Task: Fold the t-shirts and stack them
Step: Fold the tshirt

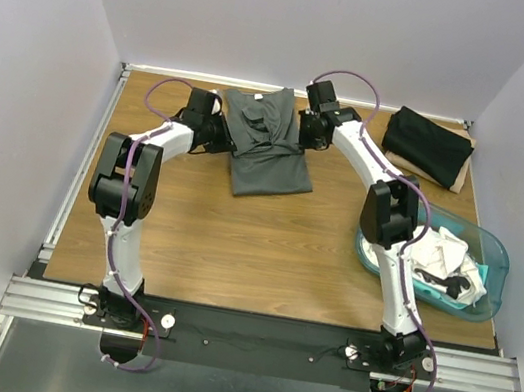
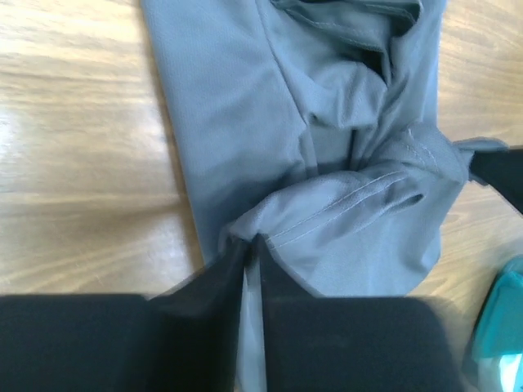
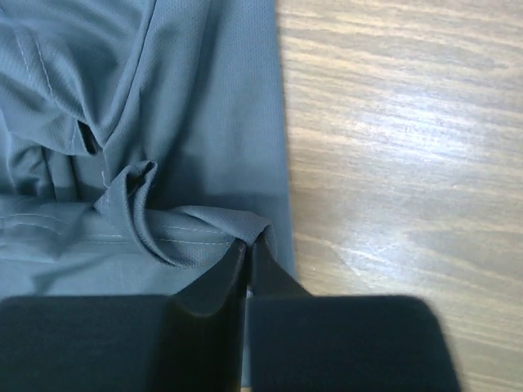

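From above, the left gripper [image 1: 222, 135] and right gripper [image 1: 306, 131] cover their own fingertips, the white t-shirts [image 1: 440, 254] bundled in the teal tub [image 1: 501, 255] cannot be counted, and the dark grey t-shirt [image 2: 237, 106] runs past both wrist views' top edges.

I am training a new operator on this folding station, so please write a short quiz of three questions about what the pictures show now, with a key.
1. True or false: the left gripper is open and holds nothing.
2. Where do the white t-shirts lie? A) inside the teal tub; B) beside it; C) under it.
3. Fill in: the right gripper is shut on the ____ t-shirt.
Key: 1 false, it pinches the dark grey t-shirt; 2 A; 3 dark grey.
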Available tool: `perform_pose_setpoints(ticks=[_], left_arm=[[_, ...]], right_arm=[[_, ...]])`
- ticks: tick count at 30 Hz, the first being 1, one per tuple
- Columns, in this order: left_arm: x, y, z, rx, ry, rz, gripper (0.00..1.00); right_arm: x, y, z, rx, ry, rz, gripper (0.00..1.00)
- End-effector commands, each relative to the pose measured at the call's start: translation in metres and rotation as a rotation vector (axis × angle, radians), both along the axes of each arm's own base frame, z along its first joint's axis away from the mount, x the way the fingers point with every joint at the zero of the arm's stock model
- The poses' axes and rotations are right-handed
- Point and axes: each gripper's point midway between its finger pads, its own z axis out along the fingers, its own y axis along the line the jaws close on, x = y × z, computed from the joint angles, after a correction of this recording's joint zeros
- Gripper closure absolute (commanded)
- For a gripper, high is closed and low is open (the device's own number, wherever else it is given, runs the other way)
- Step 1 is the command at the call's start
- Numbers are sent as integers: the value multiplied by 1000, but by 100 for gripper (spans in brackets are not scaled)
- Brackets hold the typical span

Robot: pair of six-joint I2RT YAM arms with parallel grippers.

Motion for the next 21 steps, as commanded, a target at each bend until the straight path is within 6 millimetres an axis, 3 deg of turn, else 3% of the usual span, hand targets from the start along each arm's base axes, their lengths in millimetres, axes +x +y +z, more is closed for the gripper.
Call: perform_pose_setpoints(ticks=[1, 2, 5, 8, 10, 13, 17, 21], left_arm=[[18, 11, 0, -13, -28, 26, 68], [23, 13, 6, -8, -46, 36, 57], [32, 20, 27, 6, -99, 64, 51], [33, 21, 54, 13, -157, 74, 49], [26, 19, 67, 22, -194, 71, 49], [6, 1, 68, 28, -197, 26, 48], [-20, -42, 64, -7, -203, -77, 48], [-45, -94, 49, -43, -186, -209, 48]], right_arm=[[20, 1, 5, 55, -35, -17, 80], [23, 2, 9, 78, -39, -19, 63], [30, 15, 32, 157, -73, 8, 35], [31, 19, 61, 194, -123, 25, 25], [22, 21, 73, 211, -131, 62, 24], [8, 23, 75, 230, -109, 96, 24], [-28, 26, 52, 253, -4, 148, 24], [-48, 30, 29, 248, 51, 169, 24]])
